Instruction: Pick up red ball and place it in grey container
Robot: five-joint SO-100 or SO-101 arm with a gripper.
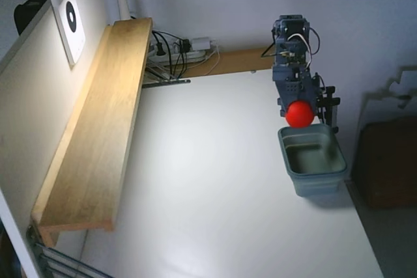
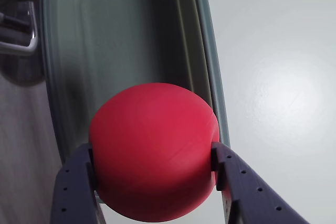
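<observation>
Pincer (image 2: 155, 163): two dark blue fingers (image 2: 76, 190) clenched on either side of the red ball, one pad pressed to each flank, as the wrist view shows.
Red ball (image 1: 300, 114): plain bright red sphere, held off the worktop in the pincer; in the fixed view it hangs just above the far rim of the grey container, and in the wrist view (image 2: 153, 150) it fills the lower middle with the tub's open cavity behind it.
Grey container (image 1: 314, 159): rectangular grey-green tub with rounded corners and a thick rim, standing upright near the right edge of the worktop; interior visible in the wrist view (image 2: 131, 40), nothing lying in it.
Arm (image 1: 293, 63): blue-grey, reaching down from the far right, wires at its top.
Worktop (image 1: 215, 180): white, smooth, bare around the tub.
Wooden shelf (image 1: 98, 135): long light board along the left wall.
Cables and power strip (image 1: 186, 49): at the far edge, beside the shelf's end.
</observation>
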